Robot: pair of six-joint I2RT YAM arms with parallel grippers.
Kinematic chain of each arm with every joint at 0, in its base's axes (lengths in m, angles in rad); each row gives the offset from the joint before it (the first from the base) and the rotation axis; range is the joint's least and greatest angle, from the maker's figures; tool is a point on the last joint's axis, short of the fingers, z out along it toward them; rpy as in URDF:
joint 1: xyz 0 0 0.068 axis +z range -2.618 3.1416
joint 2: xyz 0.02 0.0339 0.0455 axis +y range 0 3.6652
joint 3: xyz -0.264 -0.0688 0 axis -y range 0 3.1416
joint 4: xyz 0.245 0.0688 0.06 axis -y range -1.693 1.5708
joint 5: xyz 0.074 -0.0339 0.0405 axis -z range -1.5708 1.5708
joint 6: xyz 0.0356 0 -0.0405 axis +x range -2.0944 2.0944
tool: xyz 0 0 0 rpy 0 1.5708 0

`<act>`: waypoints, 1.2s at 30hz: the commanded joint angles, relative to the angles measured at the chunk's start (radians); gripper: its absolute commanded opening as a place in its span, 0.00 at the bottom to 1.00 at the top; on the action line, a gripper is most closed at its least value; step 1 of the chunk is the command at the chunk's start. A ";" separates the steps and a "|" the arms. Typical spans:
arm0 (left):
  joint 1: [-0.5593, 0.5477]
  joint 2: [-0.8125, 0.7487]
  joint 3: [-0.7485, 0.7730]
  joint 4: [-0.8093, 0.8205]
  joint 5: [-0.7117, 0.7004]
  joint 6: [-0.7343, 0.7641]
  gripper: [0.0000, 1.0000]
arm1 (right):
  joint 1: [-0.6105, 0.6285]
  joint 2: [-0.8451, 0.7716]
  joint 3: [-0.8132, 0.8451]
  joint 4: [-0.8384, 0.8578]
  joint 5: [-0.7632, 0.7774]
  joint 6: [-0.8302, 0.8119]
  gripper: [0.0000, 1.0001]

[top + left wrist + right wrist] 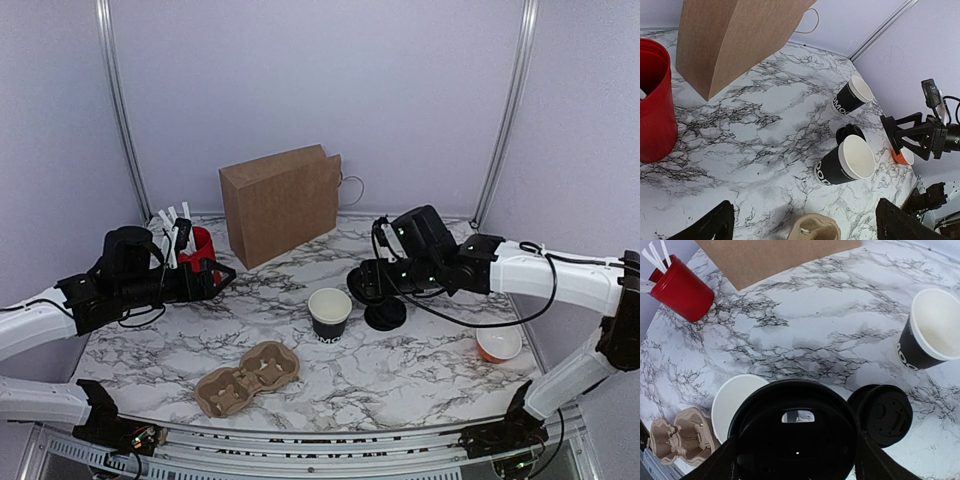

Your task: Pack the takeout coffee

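Lilac walls (300,80) enclose the marble table (420,390), which carries a brown bag (280,205). My left gripper (212,274), fingers spread and empty, hangs near the red cup (200,245). My right gripper (374,280) clamps a black lid (795,435) just beside the nearer open cup (330,312). From the right wrist, the lid hides part of that rim. A second lid (385,316) lies beside the cup.

Left gripper (218,274) spread wide — right gripper (367,281) clamped on black lid (795,432)
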 commanded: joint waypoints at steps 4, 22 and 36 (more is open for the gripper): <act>-0.013 0.006 -0.001 0.072 -0.037 -0.039 0.99 | 0.135 0.145 0.186 -0.151 0.117 -0.072 0.74; -0.013 -0.037 -0.030 0.061 -0.058 -0.026 0.99 | 0.202 0.299 0.354 -0.244 0.227 -0.103 0.74; -0.013 -0.049 -0.032 0.055 -0.062 -0.019 0.99 | 0.222 0.377 0.420 -0.270 0.232 -0.123 0.74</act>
